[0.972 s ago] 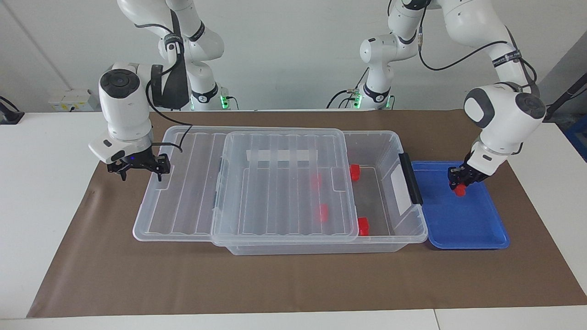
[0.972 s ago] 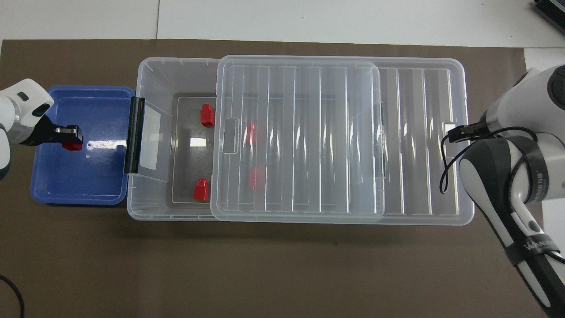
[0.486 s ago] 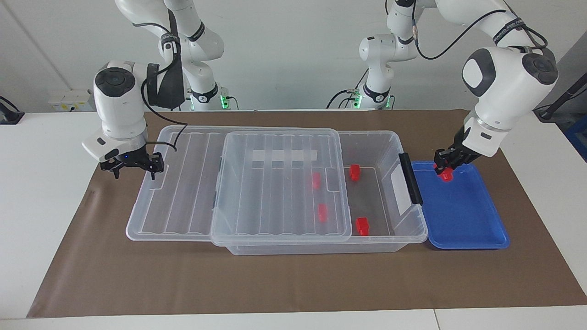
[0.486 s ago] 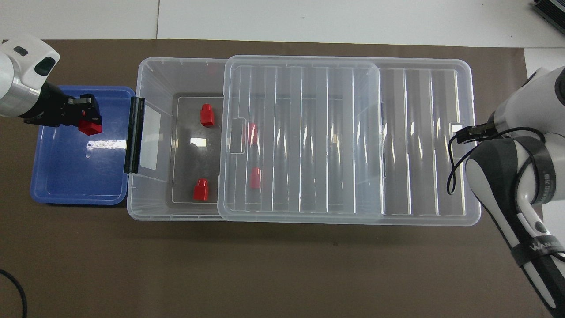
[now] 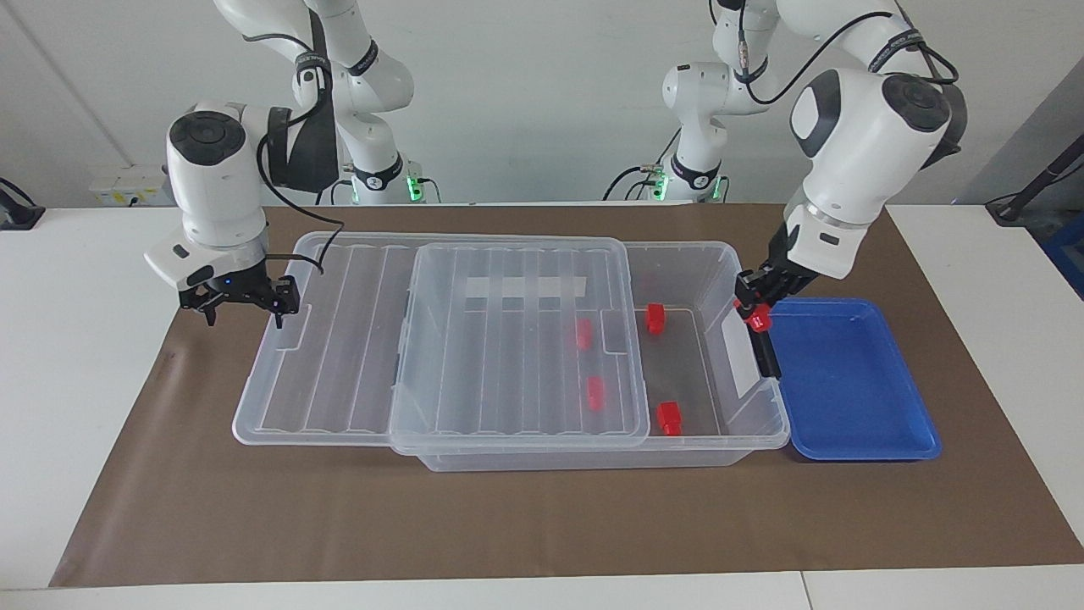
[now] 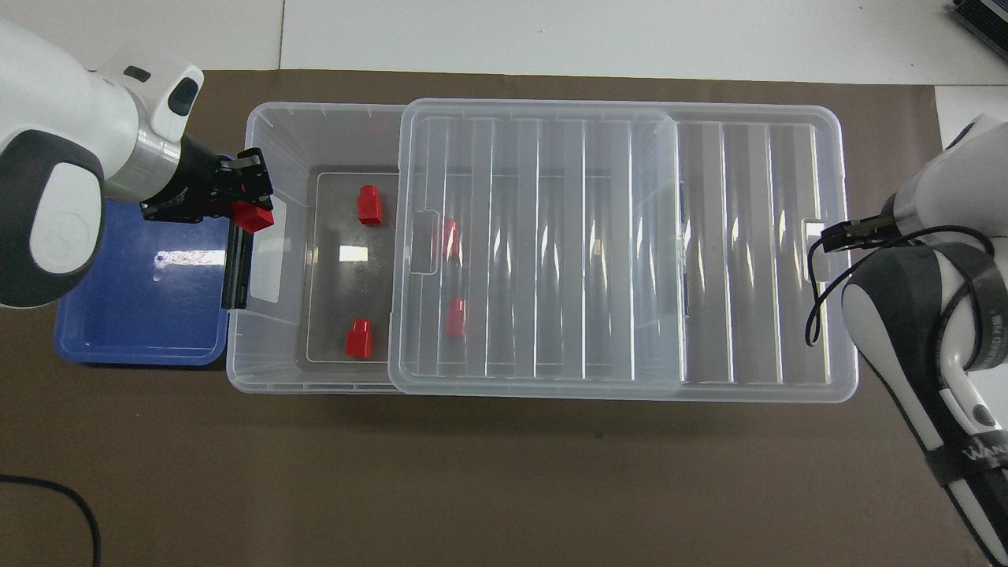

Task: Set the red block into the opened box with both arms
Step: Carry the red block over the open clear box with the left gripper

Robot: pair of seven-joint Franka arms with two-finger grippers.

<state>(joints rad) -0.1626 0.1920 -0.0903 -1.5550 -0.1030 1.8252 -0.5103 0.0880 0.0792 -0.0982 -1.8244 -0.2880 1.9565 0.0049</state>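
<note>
My left gripper [image 5: 756, 312] is shut on a red block [image 5: 760, 318] and hangs over the black handle bar [image 5: 766, 339] at the box's end toward the left arm. From overhead, the held red block [image 6: 253, 216] is just past the box's rim [image 6: 260, 118]. The clear box [image 5: 720, 254] is partly open, its ribbed lid [image 5: 508, 339] slid toward the right arm's end. Two red blocks [image 5: 655, 318] [image 5: 670, 417] lie in the uncovered part and two more [image 5: 583, 333] [image 5: 596, 392] show through the lid. My right gripper [image 5: 244, 315] stands open at the lid's outer end, by its notch.
A shallow blue tray [image 5: 847, 381] lies against the box's handle end, toward the left arm's end, with nothing showing in it. A brown mat [image 5: 542, 525] covers the table under everything. The right arm's black cable [image 6: 811, 307] hangs beside the lid's end.
My left gripper has risen from the blue tray with the red block and moved to above the box's handle end. The lid and the right gripper shifted slightly toward the right arm's end.
</note>
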